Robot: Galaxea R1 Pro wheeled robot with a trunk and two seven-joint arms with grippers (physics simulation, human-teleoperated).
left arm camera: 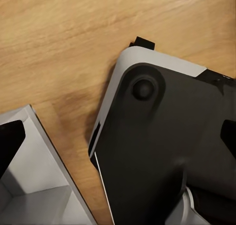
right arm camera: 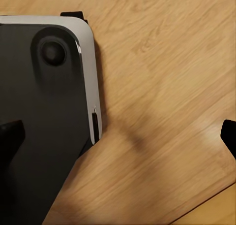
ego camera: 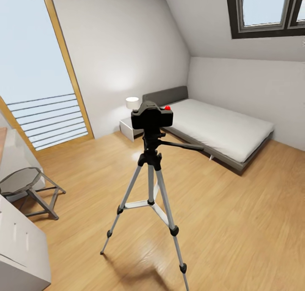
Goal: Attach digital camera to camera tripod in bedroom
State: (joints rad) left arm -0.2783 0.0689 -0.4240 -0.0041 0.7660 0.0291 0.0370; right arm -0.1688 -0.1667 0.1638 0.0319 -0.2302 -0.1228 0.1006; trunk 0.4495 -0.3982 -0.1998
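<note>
Already the digital camera (ego camera: 151,116) is sitting on top of the camera tripod (ego camera: 151,185), its red button (ego camera: 167,107) showing at the upper right corner, and the tripod's three silver legs are standing spread on the wood floor (ego camera: 237,223) in the middle of the bedroom. The black pan handle (ego camera: 182,145) is pointing out to the right below the camera.

You are holding both arms low, well away from the camera. In the left wrist view, the left gripper (left arm camera: 118,141) is looking down at the robot's own dark base plate (left arm camera: 167,151) with its light rim, and a white cabinet corner (left arm camera: 39,176) is lying just beside it. In the right wrist view, the right gripper (right arm camera: 118,136) is hanging over the same kind of dark plate (right arm camera: 39,121) and bare floor. Dark fingertips are showing at opposite edges of each wrist view, so both pairs of jaws are probably standing wide apart with nothing between them.

Behind the tripod, a low grey bed (ego camera: 220,127) is lying against the far wall, with a white nightstand (ego camera: 129,129) carrying a small lamp (ego camera: 132,102). A folding grey stool (ego camera: 29,189) is standing at the left, near the tall window (ego camera: 38,70). Nothing is standing between you and the tripod.
</note>
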